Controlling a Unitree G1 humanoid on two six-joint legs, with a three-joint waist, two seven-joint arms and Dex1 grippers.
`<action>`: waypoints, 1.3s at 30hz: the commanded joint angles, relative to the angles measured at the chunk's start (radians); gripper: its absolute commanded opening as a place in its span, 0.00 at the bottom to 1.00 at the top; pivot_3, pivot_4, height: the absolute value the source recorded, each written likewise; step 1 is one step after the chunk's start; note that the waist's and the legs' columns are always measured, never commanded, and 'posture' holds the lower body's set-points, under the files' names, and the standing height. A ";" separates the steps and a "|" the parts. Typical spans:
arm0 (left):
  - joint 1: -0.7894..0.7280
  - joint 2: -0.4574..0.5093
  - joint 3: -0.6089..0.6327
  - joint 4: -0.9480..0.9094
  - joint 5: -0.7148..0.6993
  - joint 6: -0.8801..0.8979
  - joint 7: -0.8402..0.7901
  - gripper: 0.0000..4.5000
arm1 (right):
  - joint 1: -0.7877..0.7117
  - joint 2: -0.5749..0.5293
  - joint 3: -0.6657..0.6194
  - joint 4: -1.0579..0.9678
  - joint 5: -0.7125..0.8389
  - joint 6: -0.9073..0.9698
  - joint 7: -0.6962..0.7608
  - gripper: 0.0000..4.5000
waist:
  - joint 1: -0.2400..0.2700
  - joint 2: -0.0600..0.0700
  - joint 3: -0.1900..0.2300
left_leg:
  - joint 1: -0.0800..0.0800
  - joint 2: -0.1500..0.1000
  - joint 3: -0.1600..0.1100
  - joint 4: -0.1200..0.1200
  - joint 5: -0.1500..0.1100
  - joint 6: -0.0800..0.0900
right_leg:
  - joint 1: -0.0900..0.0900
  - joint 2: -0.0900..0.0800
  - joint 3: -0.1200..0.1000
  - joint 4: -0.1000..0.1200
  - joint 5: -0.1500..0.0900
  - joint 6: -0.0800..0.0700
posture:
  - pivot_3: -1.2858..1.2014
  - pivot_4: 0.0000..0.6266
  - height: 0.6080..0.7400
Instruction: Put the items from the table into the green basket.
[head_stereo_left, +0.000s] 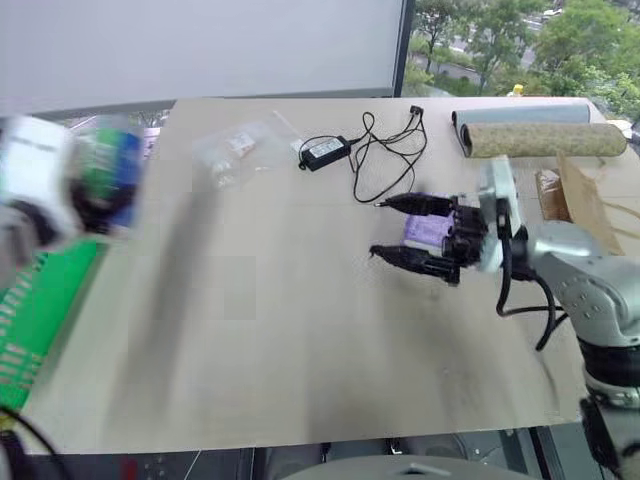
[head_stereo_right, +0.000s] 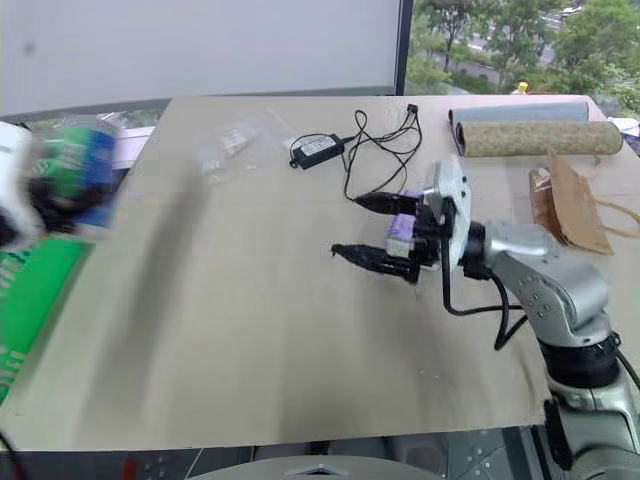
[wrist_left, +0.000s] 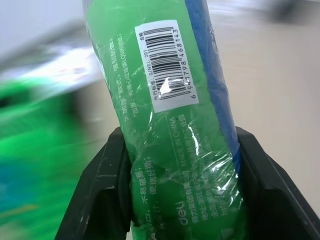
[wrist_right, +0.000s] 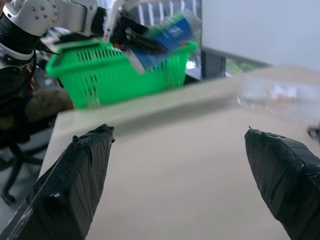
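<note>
Surface (head_stereo_left: 300, 330), plain beige, is sitting by a window with trees outside. Green basket (wrist_right: 125, 70) is standing off its left edge. Left hand (wrist_left: 180, 200) is clamping the green-and-blue tube (wrist_left: 170, 100) near the basket, likely for dropping in. Right hand (head_stereo_right: 375, 228) is hovering, fingers apart, in front of the lilac tissue pack (head_stereo_right: 402, 232). Rolled mat (head_stereo_left: 545, 138), cabled adapter (head_stereo_left: 325, 152), clear packet (head_stereo_left: 235, 148) are lying at the far side.

Indoor test room, likely lab or office. Plain beige table (head_stereo_left: 300, 330) set against white wall panel (head_stereo_left: 200, 45). Window (head_stereo_left: 520, 45) beside it overlooks trees. Office chair base (wrist_right: 15, 170) on floor beside table.
</note>
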 joint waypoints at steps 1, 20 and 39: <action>0.122 0.080 0.112 0.134 0.157 -0.123 -0.092 0.43 | -0.034 0.038 0.001 -0.001 0.008 -0.042 0.013 1.00 | 0.020 0.001 0.000 | 0.000 0.000 0.000 0.000 -0.001 -0.001 | 0.000 -0.001 0.000 0.000 0.000 0.000 | 0.55 0.10 1.00; -0.039 -0.118 0.077 0.093 -0.251 -0.341 -0.474 0.89 | 0.088 -0.199 0.039 0.161 -0.498 -0.367 -0.043 1.00 | 0.073 -0.008 -0.014 | 0.000 -0.005 -0.001 0.005 0.002 -0.004 | 0.005 -0.018 -0.016 0.001 0.002 -0.002 | 0.51 0.09 1.00; 0.265 -0.188 -0.008 -0.314 -0.541 -0.155 -0.586 0.89 | 0.125 -0.219 0.140 0.390 -0.728 -0.528 0.043 1.00 | 0.009 0.000 -0.017 | 0.032 0.002 0.012 0.008 -0.002 0.002 | 0.023 0.003 -0.003 0.015 0.001 -0.003 | 0.51 0.08 1.00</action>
